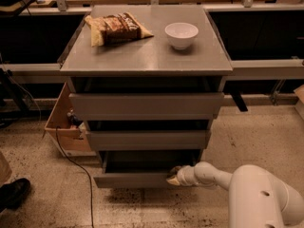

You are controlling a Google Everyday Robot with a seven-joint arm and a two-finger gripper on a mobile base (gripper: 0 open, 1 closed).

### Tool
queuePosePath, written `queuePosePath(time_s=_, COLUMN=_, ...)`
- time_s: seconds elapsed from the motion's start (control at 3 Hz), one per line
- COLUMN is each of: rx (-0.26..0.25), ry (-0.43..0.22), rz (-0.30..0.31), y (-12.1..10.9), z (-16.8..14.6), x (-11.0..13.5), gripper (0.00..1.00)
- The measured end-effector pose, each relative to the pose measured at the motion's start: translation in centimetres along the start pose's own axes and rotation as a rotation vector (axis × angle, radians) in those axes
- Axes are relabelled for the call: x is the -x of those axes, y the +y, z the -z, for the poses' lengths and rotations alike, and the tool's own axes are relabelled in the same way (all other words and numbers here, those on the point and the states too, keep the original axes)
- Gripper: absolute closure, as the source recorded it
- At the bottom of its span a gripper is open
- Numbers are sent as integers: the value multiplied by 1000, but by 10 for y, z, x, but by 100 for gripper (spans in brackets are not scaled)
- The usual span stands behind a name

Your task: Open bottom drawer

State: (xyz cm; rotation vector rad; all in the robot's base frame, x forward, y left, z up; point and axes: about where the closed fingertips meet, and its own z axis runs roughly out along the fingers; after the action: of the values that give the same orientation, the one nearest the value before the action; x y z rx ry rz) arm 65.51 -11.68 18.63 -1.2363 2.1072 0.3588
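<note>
The bottom drawer, the plain flat grey handle-less front and the narrowest of three in the grey metal cabinet, stands a little forward of the mid-sized front above it. A dark strip of its inside shows behind the panel. My jaws sit at the right end of that panel's top edge, at the tip of my cream-white arm, which reaches in from the cabinet's lower right. The jaws are partly open, but I cannot tell whether they grip the edge. I judge the task partly done: the drawer is out a short way, and most of its travel seems left to pull. Above, on the counter, lie a brown snack bag and a white bowl.
</note>
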Motion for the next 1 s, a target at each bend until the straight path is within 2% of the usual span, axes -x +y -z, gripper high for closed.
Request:
queuePosePath(time_s=0.33, rx=1, ry=0, rz=0, y=-1, z=5, x=3, gripper=48)
queuePosePath(time_s=0.67, rx=88, ry=72, rz=51, y=27, z=19, x=-5, gripper=26)
queuePosePath(time_s=1.0, rx=327, ry=268, rz=192, y=93, z=71, x=-27, gripper=28)
